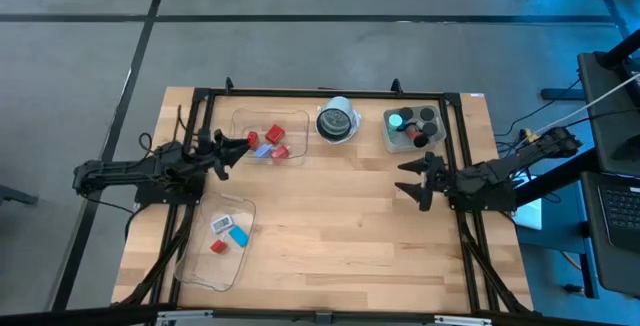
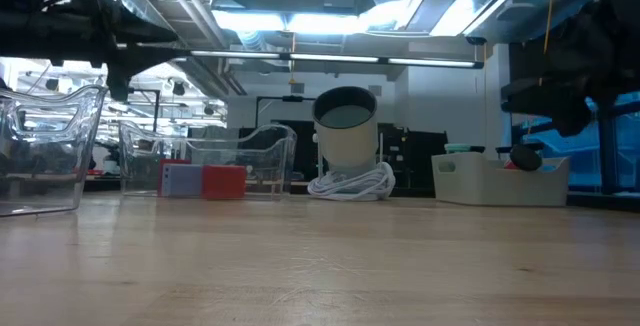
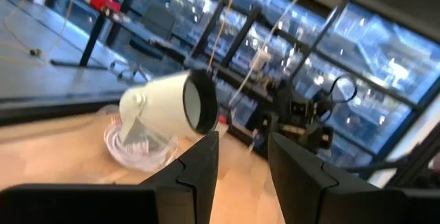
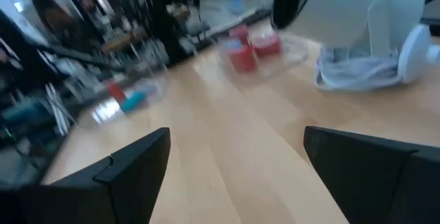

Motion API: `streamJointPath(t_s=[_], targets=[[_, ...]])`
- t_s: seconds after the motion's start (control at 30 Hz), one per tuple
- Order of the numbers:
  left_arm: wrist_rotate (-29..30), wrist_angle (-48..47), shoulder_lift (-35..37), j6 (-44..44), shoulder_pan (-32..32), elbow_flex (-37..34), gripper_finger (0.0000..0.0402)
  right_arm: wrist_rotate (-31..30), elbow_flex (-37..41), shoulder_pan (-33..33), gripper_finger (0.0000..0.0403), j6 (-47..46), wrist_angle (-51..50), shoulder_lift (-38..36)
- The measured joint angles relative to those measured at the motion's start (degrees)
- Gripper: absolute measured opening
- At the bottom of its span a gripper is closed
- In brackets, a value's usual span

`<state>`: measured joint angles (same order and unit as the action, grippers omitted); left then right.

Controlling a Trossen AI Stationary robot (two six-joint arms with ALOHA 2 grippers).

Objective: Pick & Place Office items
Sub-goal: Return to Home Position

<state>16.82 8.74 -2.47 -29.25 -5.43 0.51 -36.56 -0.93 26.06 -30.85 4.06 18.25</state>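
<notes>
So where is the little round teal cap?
In the high view the teal cap sits in the tray on the right arm's side, next to the black cylinders, right of the round white object.

The left claw [image 1: 232,154] and the right claw [image 1: 405,178] are shown in black, as is the frame [image 1: 320,94] round the table [image 1: 340,236], which is finished in pale, finely grained wood. In the clear near tray [image 1: 292,116], just beside the left claw, red blocks [image 1: 275,133] and a blue piece [image 1: 264,151] are seen. In the clear far tray [image 1: 200,266], well apart from that claw, a red piece [image 1: 219,247], a teal-blue piece [image 1: 238,235] and a white piece [image 1: 221,224] with a grey display are held. Near the right claw, a pale grey bin [image 1: 387,141] is filled with black cylinders [image 1: 428,118] and a teal cap [image 1: 396,121]. Between near tray and bin, a round object [image 1: 337,121] is marked by a white rim and a dark centre.
</notes>
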Motion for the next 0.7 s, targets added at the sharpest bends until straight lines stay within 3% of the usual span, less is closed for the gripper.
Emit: streamJointPath(t_s=[0.3, 0.7], targets=[[0.01, 0.86, 2.43, 0.0, -6.56, 0.0, 0.0123, 0.0, -0.04, -4.54, 0.0336, -0.02, -0.09, -9.78], [0.04, 1.15, 2.45, -0.01, -19.59, 0.0, 0.0123, -0.15, -0.04, -18.9, 0.0336, -0.1, 0.27, -18.28]])
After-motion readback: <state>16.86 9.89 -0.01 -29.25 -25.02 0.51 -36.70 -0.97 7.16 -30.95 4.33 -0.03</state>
